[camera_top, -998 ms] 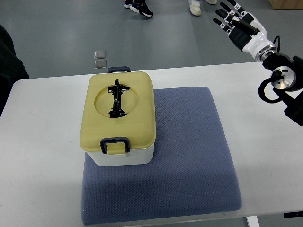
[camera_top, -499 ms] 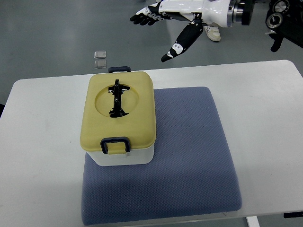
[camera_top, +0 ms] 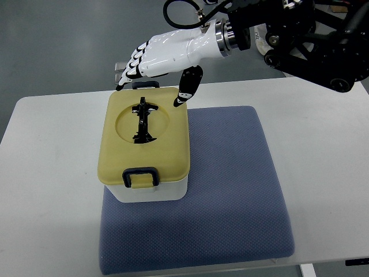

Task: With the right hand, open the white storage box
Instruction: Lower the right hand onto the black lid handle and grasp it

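Item count, top view:

- Storage boxes: one [camera_top: 144,151], white body.
- Lids: one [camera_top: 167,144], yellow, seated on the box.
- Latches: two, dark; one at the near edge of the lid [camera_top: 140,175], one at the far edge [camera_top: 145,84].
- Handles: one [camera_top: 142,119], black, lying in the round recess of the lid.
- Mats: one [camera_top: 230,190], blue-grey, under the box.
- Tables: one [camera_top: 52,173], white.
- Robot hands: one [camera_top: 164,55], white with black fingertips, on an arm entering from the right.
- Floor plates: two small square metal plates [camera_top: 120,71], partly covered by the hand.
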